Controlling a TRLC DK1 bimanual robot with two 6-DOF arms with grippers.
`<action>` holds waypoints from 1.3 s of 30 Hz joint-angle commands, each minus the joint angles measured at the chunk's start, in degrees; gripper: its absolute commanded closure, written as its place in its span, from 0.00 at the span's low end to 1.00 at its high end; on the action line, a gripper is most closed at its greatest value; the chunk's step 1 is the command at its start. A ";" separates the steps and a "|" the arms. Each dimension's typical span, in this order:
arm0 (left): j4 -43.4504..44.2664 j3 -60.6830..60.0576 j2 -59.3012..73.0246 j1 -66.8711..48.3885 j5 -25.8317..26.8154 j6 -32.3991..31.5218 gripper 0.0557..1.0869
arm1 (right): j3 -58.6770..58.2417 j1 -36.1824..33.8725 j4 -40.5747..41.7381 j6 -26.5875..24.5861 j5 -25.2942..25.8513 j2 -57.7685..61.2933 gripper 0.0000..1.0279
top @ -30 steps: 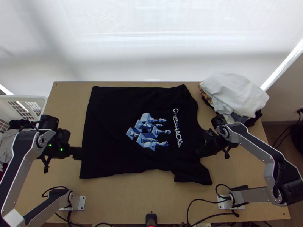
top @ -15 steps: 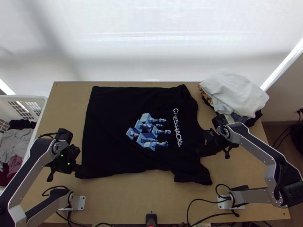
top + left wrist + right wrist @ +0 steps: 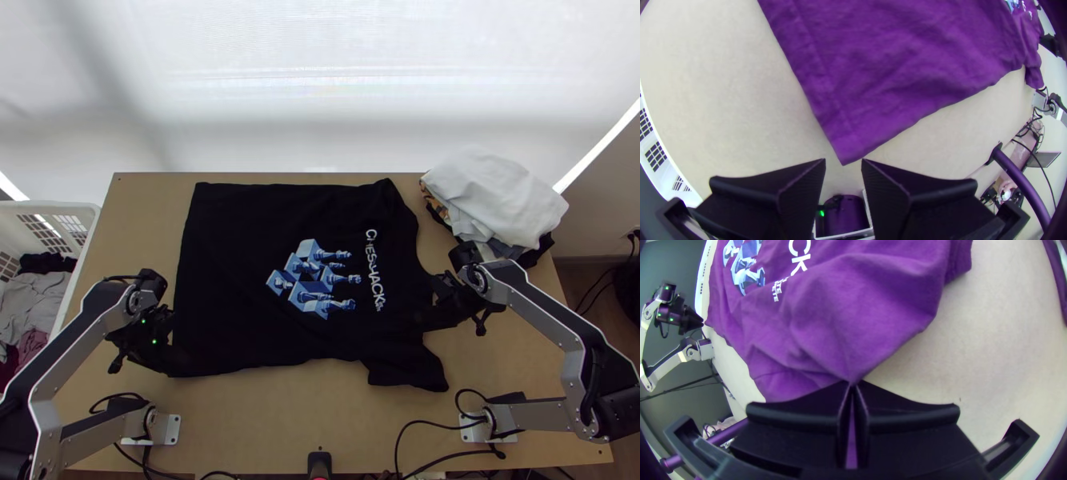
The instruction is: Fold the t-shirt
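The black t-shirt (image 3: 232, 280) lies spread on the table, its printed front up, hem to the left and neck to the right. At its near left hem corner is my left gripper (image 3: 172, 366). In the left wrist view the left gripper (image 3: 843, 162) is open, with the tip of the purple-looking shirt (image 3: 907, 58) between its fingertips. My right gripper (image 3: 424, 322) is at the shirt's near shoulder area. In the right wrist view the right gripper (image 3: 853, 384) is shut on a pinch of the shirt (image 3: 840, 306), with creases running from the fingertips.
A pile of clothes with a white cloth (image 3: 496, 196) on top stands at the table's back right. A white basket (image 3: 60, 210) holding clothes is at the left edge. Black cables (image 3: 432, 428) run along the near edge of the table (image 3: 280, 424).
The left gripper has moved toward the table's near side and slightly right, from beside the hem to its near corner. The right arm and the shirt look unchanged.
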 commanded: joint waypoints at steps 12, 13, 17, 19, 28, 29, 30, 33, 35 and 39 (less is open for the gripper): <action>1.09 -0.97 6.68 -0.12 -0.33 -0.87 0.59 | 1.23 -0.36 -0.44 0.94 -0.54 -1.65 0.97; 1.62 -0.97 6.94 -0.21 -0.24 -1.05 0.69 | 1.32 -0.45 -0.44 0.94 -0.54 -1.65 0.97; 4.61 -1.58 7.56 -1.09 -0.33 -2.28 0.96 | 2.02 -0.71 -0.88 0.94 -0.54 -1.74 0.97; 4.26 -1.50 7.38 -1.09 -0.33 -2.28 0.96 | 2.55 -1.15 -1.15 0.94 -0.54 -1.92 0.97; 1.09 7.56 3.34 1.64 2.49 -4.30 0.96 | 5.89 -3.00 -2.03 1.47 -0.54 -4.11 0.97; 1.44 9.75 2.99 2.08 2.66 -5.62 0.96 | 6.68 -3.35 -2.11 1.73 -0.54 -4.38 0.97; 1.71 12.04 2.81 2.87 3.19 -7.02 0.96 | 7.47 -3.62 -2.11 2.08 -0.54 -4.73 0.97; 4.87 17.49 1.23 4.10 5.04 -12.12 0.96 | 10.64 -4.23 -2.11 3.84 -0.54 -5.61 0.97; 9.00 20.39 0.35 4.10 5.12 -16.69 0.96 | 12.83 -4.49 -2.11 4.72 -0.54 -6.57 0.97; 22.01 23.82 -5.19 4.54 4.68 -26.01 0.96 | 19.87 -4.49 -1.59 10.34 -0.45 -9.12 0.97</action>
